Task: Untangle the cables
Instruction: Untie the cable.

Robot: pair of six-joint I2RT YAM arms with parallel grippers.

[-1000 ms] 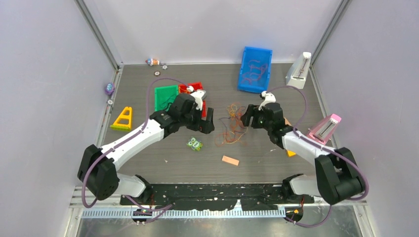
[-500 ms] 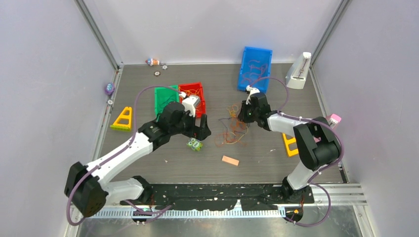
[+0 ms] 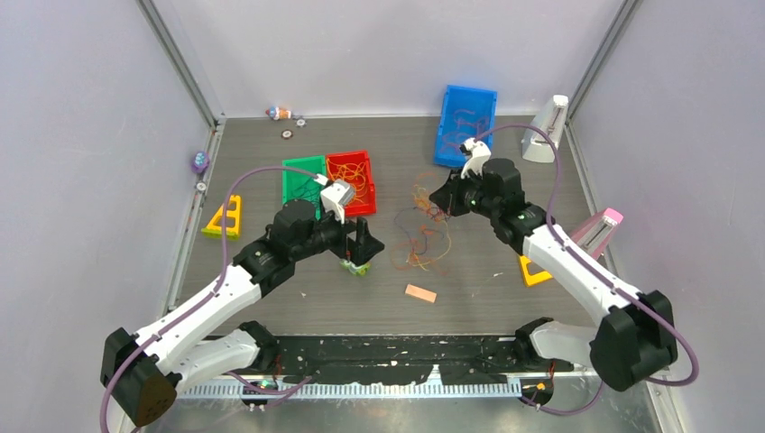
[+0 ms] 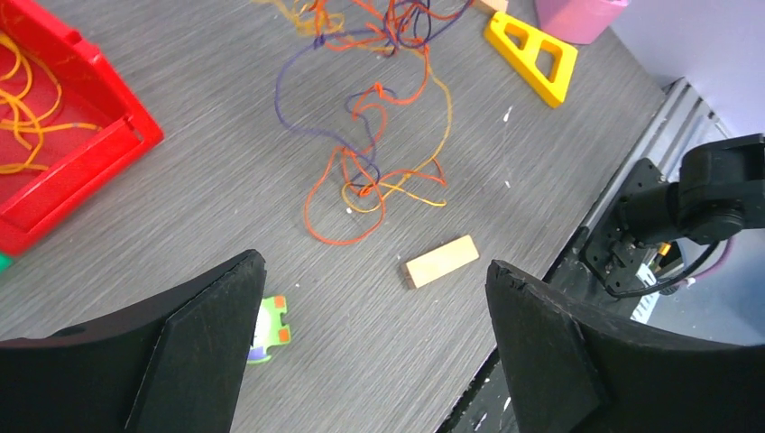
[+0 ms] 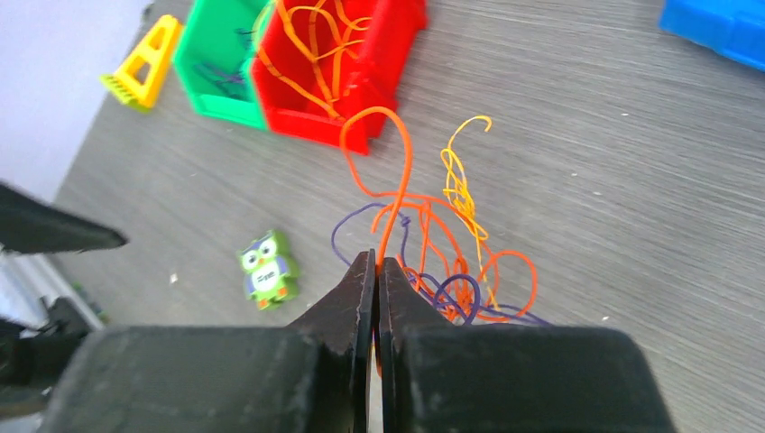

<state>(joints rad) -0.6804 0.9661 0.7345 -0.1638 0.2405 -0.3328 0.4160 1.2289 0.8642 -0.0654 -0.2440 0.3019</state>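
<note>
- The right gripper (image 5: 374, 271) is pinching an orange strand of the cables (image 5: 433, 262), its jaws pressed together.
- The left gripper (image 4: 374, 266) is hovering, spread wide, by the owl toy (image 4: 268, 329).
- The cables are lying tangled on the table (image 3: 469, 271) between both arms, right of the red bin (image 3: 350, 171).

The right gripper (image 5: 374, 263) has clamped shut on the cables (image 5: 460, 194).

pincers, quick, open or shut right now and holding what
left pincer: open, empty
right pincer: shut on an orange cable
</note>
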